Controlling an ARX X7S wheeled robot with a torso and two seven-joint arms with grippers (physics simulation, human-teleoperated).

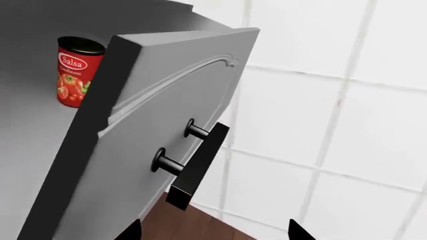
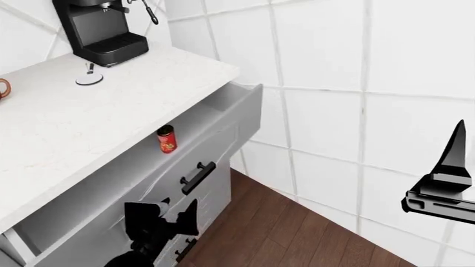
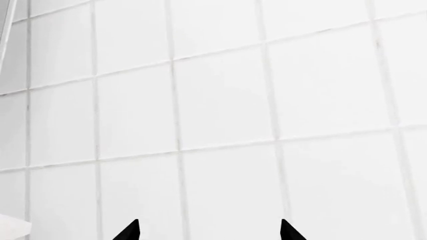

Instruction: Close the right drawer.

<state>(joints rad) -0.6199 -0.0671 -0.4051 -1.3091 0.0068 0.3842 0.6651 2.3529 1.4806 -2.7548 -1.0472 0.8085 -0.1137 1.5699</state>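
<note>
The right drawer [image 2: 239,119] stands pulled out from under the white counter, its grey moulded front [image 1: 167,115] carrying a black bar handle [image 1: 199,161] [image 2: 197,177]. A red salsa can [image 1: 75,71] [image 2: 166,139] stands upright inside it. My left gripper [image 1: 215,232] [image 2: 168,216] is open, just in front of and below the handle, touching nothing. Far off at the right, my right gripper [image 3: 208,231] [image 2: 454,167] is open and empty, facing the white tiled wall.
On the white counter [image 2: 111,111] sit a black coffee machine [image 2: 100,28] and a small white disc [image 2: 89,79]. A lower drawer handle [image 2: 182,250] shows below. Brown wood floor [image 2: 297,228] lies between cabinet and tiled wall [image 2: 326,72].
</note>
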